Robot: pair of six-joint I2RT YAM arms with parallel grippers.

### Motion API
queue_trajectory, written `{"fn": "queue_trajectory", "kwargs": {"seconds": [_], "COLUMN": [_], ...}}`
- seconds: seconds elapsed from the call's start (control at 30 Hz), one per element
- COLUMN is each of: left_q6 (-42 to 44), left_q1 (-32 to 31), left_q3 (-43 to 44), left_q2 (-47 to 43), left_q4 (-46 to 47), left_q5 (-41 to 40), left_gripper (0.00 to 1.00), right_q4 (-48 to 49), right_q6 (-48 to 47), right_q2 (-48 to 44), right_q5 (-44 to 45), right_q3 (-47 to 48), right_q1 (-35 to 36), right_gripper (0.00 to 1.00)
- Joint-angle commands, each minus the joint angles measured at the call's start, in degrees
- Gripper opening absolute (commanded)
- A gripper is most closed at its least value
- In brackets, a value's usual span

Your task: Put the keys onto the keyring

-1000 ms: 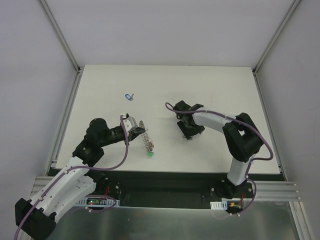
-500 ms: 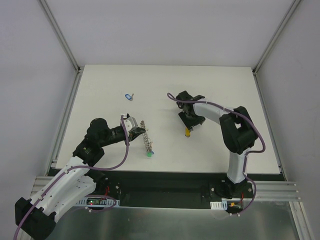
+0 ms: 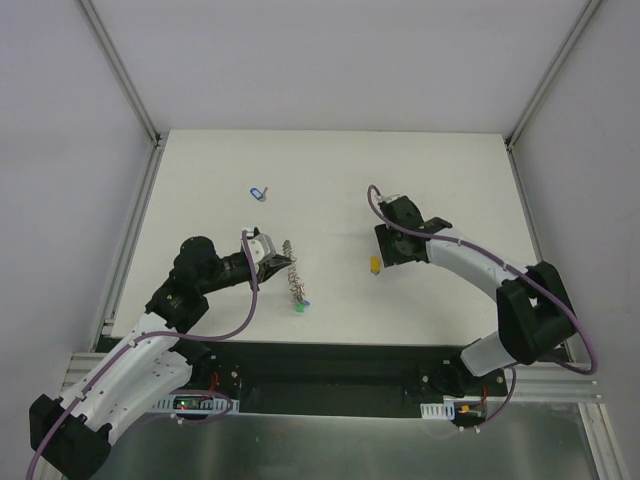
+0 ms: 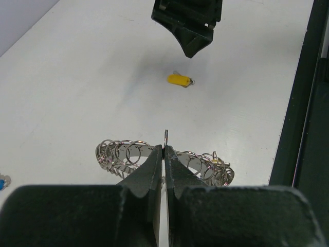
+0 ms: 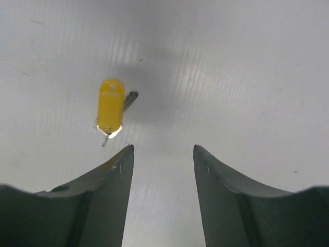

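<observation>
Drew the right gripper (image 5: 162, 154) back and to the right over the last second, fingers (image 5: 110, 175) spread and holding nothing. Uncovered the yellow key (image 3: 374, 265) in doing so, a second ago hidden under that gripper. Left it lying flat on the table (image 3: 450, 180), a little right of centre, just ahead of the fingertips. Reads as a release or a missed pick, not a carry: no progress yet toward threading this key, and probably calls for a fresh approach to it.

Kept the left gripper (image 4: 164, 152) pressed shut, pinching the keyring (image 4: 121, 153) edge-on, left of centre and toward the near edge, unmoved. Cannot tell whether the green key (image 3: 299, 311) at the keyring's near end hangs on a loop or merely lies against it. Left the blue key (image 3: 258, 192) alone, well apart toward the far left corner.

Around all this: a plain white matt table, pale walls (image 3: 330, 60) on three sides, aluminium rails (image 3: 118, 70) at the far corners, a dark strip (image 3: 330, 365) along the near edge.
</observation>
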Motion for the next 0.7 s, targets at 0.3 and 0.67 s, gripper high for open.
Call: {"fn": "queue_trajectory", "kwargs": {"seconds": [0.3,0.67], "left_q6": [0.44,0.00], "left_q1": [-4.22,-6.78], "left_q3": [2.38,2.21], "left_q2": [-2.16,-2.95], "left_q4": [2.11,1.85], "left_q5": [-5.44,-9.14], "left_gripper": [0.00,0.00], "right_q4": [15.11,19.42], "right_q6": [26.87,30.23], "right_q2": [-9.03,-5.52], "right_q5": [9.33,13.83], "right_q3": [-11.52,-14.51], "right_q1": [9.36,13.67], "right_gripper": [0.44,0.37]}}
